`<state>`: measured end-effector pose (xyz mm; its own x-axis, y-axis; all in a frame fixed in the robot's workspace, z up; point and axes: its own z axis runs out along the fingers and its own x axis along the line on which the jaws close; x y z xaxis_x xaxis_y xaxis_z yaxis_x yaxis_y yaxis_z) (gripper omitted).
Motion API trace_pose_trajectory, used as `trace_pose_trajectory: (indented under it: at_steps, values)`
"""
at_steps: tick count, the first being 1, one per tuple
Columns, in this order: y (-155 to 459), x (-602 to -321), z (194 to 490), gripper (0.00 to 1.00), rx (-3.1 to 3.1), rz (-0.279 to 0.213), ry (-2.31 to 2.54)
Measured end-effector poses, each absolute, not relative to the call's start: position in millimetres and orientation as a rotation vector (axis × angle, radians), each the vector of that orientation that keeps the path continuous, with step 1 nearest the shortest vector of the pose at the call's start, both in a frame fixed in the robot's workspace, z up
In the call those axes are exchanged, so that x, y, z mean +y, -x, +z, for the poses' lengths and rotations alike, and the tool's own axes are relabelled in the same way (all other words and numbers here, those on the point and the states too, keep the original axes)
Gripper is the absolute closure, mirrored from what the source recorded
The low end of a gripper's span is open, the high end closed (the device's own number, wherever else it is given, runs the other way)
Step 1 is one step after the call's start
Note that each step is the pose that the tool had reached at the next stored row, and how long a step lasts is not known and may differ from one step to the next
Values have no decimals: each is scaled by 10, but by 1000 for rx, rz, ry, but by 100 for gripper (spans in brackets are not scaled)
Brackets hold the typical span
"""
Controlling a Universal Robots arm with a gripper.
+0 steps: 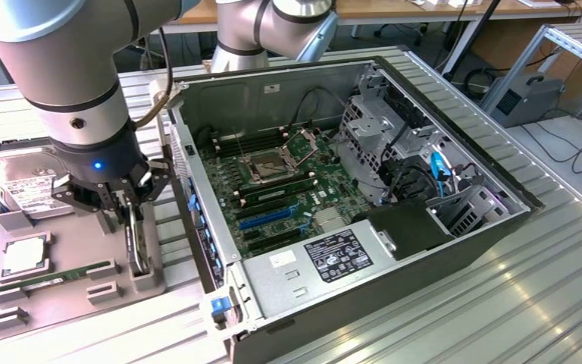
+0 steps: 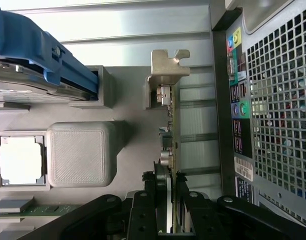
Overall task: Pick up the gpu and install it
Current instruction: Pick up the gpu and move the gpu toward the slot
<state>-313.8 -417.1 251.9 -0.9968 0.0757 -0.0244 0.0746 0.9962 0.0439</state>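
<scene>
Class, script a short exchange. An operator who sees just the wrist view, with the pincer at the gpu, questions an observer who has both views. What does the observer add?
Operator: My wrist view has the gpu standing on edge with the pincer closed on it, and a perforated back panel beside it. Is that machine open?
Observer: Yes. The exterior view shows the computer case lying with its side off and the motherboard exposed.
Operator: Is there anywhere on the board for a card?
Observer: A blue slot sits near the board's rear edge, with no card in it.
</scene>
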Motion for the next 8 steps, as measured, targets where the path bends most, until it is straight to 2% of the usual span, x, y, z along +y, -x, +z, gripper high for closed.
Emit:
trace_pose_trajectory:
  at_steps: [8]
  values:
    - [3138,-4171,2593,73,3113,67,-117]
